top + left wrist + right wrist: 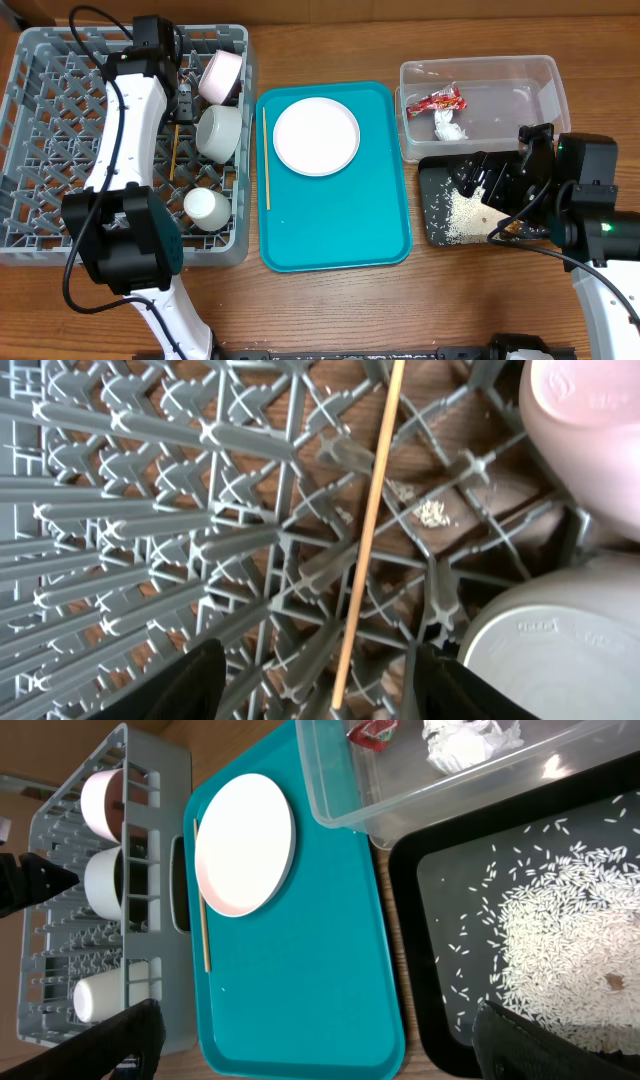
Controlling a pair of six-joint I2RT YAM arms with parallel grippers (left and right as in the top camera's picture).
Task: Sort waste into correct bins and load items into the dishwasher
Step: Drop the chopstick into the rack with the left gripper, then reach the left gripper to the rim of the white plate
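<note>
My left gripper (pixel 182 100) (pixel 315 690) is open and empty over the grey dish rack (pixel 40 150). A thin wooden chopstick (pixel 368 530) (pixel 172 155) lies on the rack's pegs between its fingers. The rack also holds a pink bowl (pixel 222 75), a white bowl (pixel 220 130) and a white cup (pixel 207 208). My right gripper (pixel 487 180) (pixel 320 1050) is open and empty above the black tray (pixel 432 200), which holds rice (pixel 465 212). The clear tub (pixel 480 60) holds the red wrapper (pixel 437 101) and the paper wad (pixel 449 125).
The teal tray (pixel 340 220) lies between the rack and the bins, with a white plate (pixel 316 136) and a second chopstick (pixel 266 160) along its left edge. A few rice grains (pixel 430 512) lie on the table under the rack.
</note>
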